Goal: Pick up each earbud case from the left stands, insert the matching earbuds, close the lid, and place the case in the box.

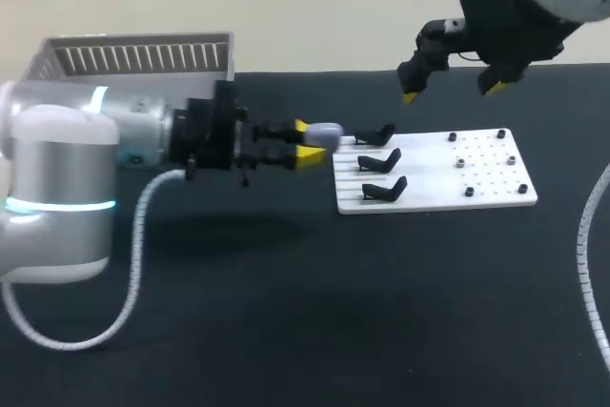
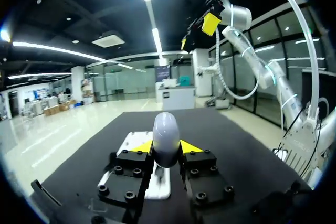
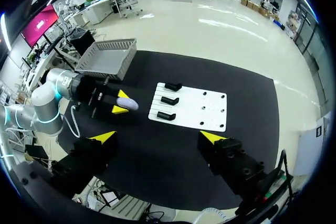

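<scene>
Since the earbud case (image 1: 324, 132) is looking like a small, smooth, rounded shell, I am judging it light and stiff but slippery. It is probably best pinched across its two broad sides, low on the body, so the lid is staying free. From the head camera, the left gripper (image 1: 307, 141) is clamping the case between both yellow tips and holding it above the table (image 1: 286, 312). The case is being held up just beside the white board (image 1: 496, 199), near the farthest of three black stands (image 1: 379, 132), and the box (image 1: 133, 56) is sitting at the far left. The right gripper (image 1: 453, 85) is hanging high over the board's far edge, fingers apart and carrying nothing. Along the left wrist, the case (image 2: 166, 136) is standing upright between the fingers, each tip pressing one flank and its rounded end sticking out ahead. From the right wrist, that arm's own gripper (image 3: 158, 137) is spreading wide with nothing between its fingers, looking down on the board (image 3: 202, 109), with the case (image 3: 127, 102) held up just off the board's stand end.
</scene>
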